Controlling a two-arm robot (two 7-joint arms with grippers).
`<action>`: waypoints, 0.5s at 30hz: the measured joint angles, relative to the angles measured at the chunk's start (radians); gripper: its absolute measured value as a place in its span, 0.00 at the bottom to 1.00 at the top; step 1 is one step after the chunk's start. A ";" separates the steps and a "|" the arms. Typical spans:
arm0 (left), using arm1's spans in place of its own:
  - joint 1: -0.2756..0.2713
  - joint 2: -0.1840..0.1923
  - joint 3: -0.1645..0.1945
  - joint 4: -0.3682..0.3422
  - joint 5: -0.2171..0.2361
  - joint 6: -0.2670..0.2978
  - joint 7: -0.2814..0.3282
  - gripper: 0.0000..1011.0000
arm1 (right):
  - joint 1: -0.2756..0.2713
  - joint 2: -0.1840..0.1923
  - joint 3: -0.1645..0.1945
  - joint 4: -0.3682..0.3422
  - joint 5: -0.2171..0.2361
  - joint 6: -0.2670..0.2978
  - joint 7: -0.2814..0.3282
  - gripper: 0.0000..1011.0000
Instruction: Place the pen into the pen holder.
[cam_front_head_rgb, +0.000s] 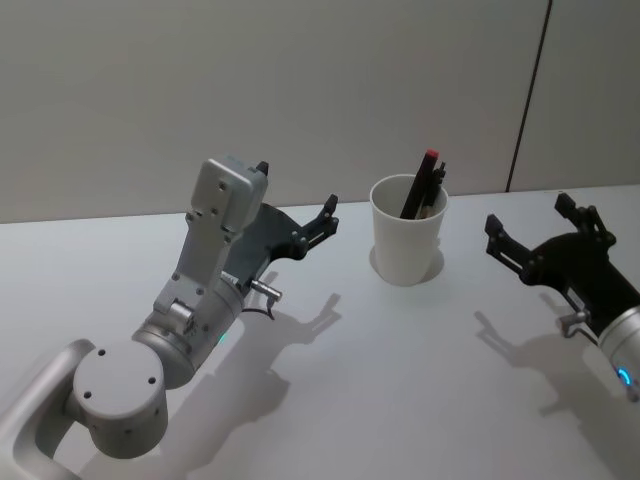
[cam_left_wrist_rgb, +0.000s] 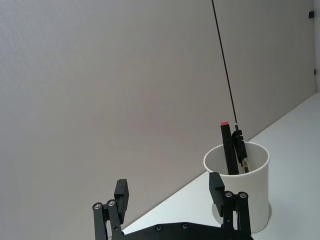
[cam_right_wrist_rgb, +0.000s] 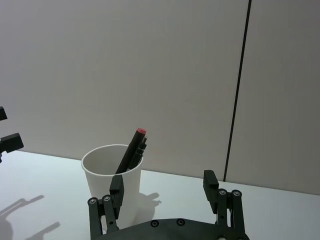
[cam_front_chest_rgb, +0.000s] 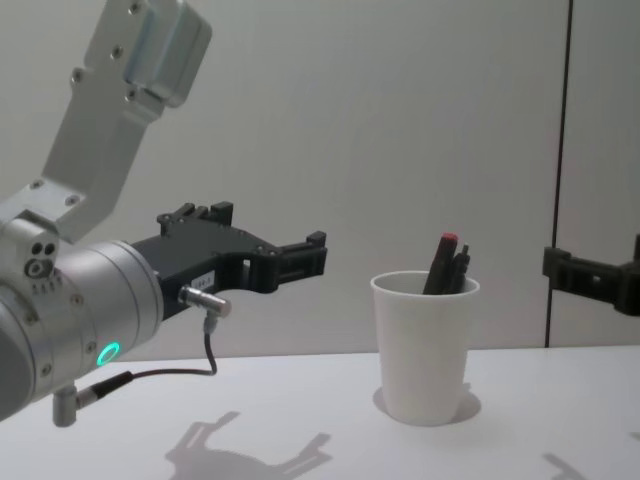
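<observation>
**Pen in the cup, both arms standing off**

The table (cam_front_head_rgb: 400, 380) bears the pen holder (cam_front_head_rgb: 407, 245), upright. The left gripper (cam_front_head_rgb: 300, 225) hangs just left of the cup, jaws spread wide and empty; the right gripper (cam_front_head_rgb: 540, 235) sits right of the cup, also wide and empty. The pen (cam_front_head_rgb: 421, 186) leans inside the cup against its far rim, red tip up, so the task looks finished.
</observation>
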 joint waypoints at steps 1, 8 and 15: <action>0.000 0.000 0.000 0.000 0.000 0.000 0.000 0.99 | -0.005 0.001 0.001 -0.004 -0.002 -0.001 -0.003 0.99; 0.000 0.000 0.000 0.000 0.000 0.000 0.001 0.99 | -0.010 0.003 0.001 -0.008 -0.004 -0.001 -0.006 0.99; -0.001 0.000 -0.001 0.000 0.000 0.000 0.001 0.99 | -0.010 0.003 0.001 -0.008 -0.004 -0.001 -0.006 0.99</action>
